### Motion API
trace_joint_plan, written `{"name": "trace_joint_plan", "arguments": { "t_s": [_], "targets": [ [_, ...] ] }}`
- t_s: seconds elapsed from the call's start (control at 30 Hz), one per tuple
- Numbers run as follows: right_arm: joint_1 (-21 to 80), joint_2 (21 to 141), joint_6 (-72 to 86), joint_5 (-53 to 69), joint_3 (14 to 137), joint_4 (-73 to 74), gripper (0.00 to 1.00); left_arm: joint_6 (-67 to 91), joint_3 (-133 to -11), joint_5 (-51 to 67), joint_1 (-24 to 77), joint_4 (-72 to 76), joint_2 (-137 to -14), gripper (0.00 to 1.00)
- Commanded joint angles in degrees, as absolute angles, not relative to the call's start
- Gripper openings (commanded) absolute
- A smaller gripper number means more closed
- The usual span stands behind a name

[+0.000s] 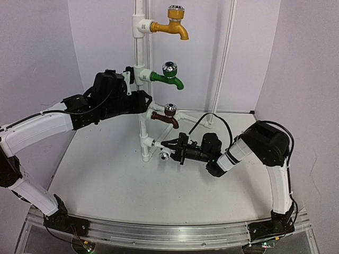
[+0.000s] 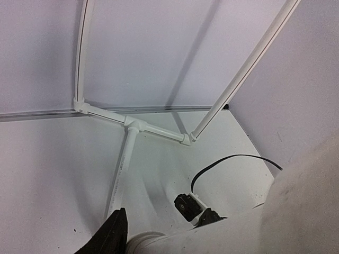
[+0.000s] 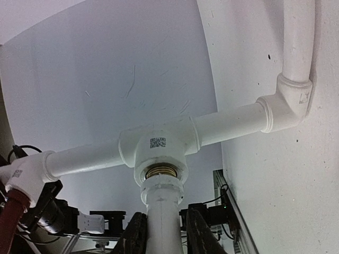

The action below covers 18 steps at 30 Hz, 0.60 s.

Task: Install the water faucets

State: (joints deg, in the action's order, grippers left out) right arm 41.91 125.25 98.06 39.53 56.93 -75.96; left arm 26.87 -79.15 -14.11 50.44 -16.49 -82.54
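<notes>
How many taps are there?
4. Yellow tap at the top, green tap below it, brown tap lower still, and a white tap at the lowest fitting, held by the right tool.

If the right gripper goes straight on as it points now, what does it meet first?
The white T-fitting; the white faucet in the right gripper seems to touch its socket.

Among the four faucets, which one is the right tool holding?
The all-white faucet, at the lowest fitting of the pipe: the right tool is shut on it. The yellow faucet, green faucet and brown faucet sit higher.
</notes>
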Motion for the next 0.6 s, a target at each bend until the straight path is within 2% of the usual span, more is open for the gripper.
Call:
{"name": "trace_joint_plan", "arguments": {
  "t_s": [0.0, 0.17, 0.47, 0.53, 0.57],
  "targets": [
    [40.28, 127.74, 116.97, 28.45, 62.64, -85.36, 0.0, 36.58, -81.13, 7.73, 55.3, -16.56, -81.14, 0.0],
    [40.85, 126.85, 127.21, 26.89, 59.75, -86.04, 0.0, 38.0, -80.79, 8.34, 54.77, -16.31, -80.39, 0.0],
    [41.66, 123.54, 133.09, 20.44, 55.09, -86.3, 0.0, 40.22, -81.12, 7.97, 54.49, -16.26, -79.96, 0.0],
    [41.66, 122.42, 131.12, 20.03, 54.34, -86.2, 0.17, 40.4, -81.03, 6.62, 54.48, -16.26, -79.17, 0.0],
    [41.59, 121.83, 130.1, 20.14, 53.73, -85.85, 0.31, 40.45, -80.86, 5.54, 54.44, -16.27, -78.78, 0.0]
  ]
}}
